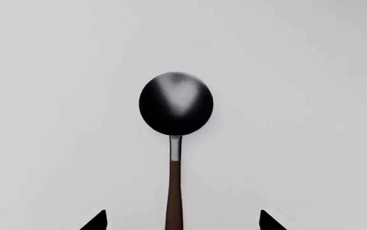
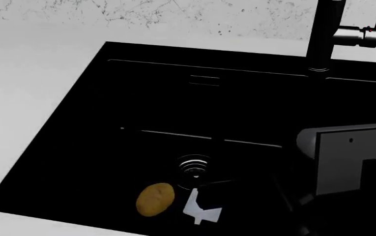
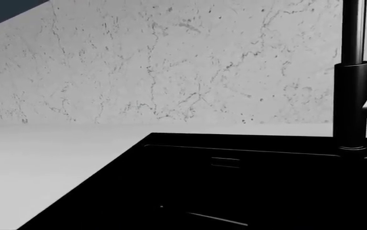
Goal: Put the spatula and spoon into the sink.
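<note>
Left wrist view: the spoon (image 1: 175, 143) lies on white counter, its handle between the spread tips of the left gripper (image 1: 182, 221); closing off-centre could push it away.

Head view: the spatula (image 2: 201, 209) lies in the sink (image 2: 76, 137) beside a potato (image 2: 155, 199) (plenty of free basin).

Right wrist view: the fingers are not visible; the faucet (image 3: 351, 96) stands close.

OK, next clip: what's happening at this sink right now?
The spatula already lies in the sink, beside a potato near the drain. The spoon is still out on the pale counter. The left end effector hangs over its handle, tips open on either side, not gripping. Part of the right arm is over the sink; its end effector is not visible.
</note>
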### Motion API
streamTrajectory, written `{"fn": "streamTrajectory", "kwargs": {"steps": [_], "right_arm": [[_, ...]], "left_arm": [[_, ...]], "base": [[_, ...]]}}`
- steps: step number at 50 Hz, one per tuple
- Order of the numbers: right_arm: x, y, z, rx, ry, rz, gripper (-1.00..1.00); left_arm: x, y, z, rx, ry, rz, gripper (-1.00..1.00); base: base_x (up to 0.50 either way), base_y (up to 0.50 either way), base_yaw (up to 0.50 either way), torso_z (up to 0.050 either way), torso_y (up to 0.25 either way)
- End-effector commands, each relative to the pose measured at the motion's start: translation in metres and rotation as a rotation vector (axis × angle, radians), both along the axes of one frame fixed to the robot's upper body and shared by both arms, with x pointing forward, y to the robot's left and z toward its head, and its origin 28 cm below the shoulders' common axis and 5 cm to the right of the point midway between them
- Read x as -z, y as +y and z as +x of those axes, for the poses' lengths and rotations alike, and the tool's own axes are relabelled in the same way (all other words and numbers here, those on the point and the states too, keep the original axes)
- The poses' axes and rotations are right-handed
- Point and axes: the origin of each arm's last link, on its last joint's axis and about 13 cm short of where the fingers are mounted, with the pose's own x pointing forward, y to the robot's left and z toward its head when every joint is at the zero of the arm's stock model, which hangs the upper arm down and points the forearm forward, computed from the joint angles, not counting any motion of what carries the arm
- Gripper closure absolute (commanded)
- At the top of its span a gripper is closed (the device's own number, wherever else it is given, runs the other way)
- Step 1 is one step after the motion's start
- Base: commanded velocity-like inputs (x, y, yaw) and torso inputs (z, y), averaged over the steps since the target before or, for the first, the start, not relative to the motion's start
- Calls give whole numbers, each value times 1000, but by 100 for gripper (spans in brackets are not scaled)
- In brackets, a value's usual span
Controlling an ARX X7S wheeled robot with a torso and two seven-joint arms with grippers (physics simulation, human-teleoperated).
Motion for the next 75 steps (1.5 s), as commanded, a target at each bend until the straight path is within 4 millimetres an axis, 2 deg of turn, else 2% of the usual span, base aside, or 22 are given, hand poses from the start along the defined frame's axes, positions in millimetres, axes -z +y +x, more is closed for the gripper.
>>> {"fn": "streamTrajectory", "kwargs": {"steps": [1, 18, 29, 30, 40, 46, 51, 58, 75], "right_arm": [[0, -2, 1, 9, -9, 18, -100], [0, -2, 0, 10, -7, 19, -100], [-3, -1, 1, 10, -11, 14, -100], [-4, -1, 1, 11, -12, 14, -100], [-4, 0, 1, 17, -12, 11, -100], [-4, 0, 1, 17, -12, 11, -100], [-5, 0, 1, 13, -13, 9, -100], [-4, 1, 2, 10, -12, 9, -100], [0, -1, 4, 6, -6, 19, -100]], "left_arm": [[11, -4, 6, 29, -2, -25, -100], [27, -2, 14, 50, 17, -62, -100], [39, 3, 15, 5, 47, -87, -100], [40, 4, 15, -2, 53, -84, 100], [42, 2, 16, 5, 54, -89, 100], [37, -1, 15, 23, 24, -79, 100], [20, -11, 15, 80, -37, -32, 100], [-18, -35, 12, 197, -159, 48, 100], [-79, -81, 4, 382, -380, 197, 100]], "base": [[0, 0, 0, 0, 0], [1, 0, 0, -1, 0], [3, 3, 0, -1, 0], [0, 0, 0, -10, 0], [2, 2, -1, -1, 0], [2, 2, -1, -2, 0], [2, 0, -1, -2, 0], [0, 0, 0, 0, 0], [0, 0, 0, 0, 0]]}}
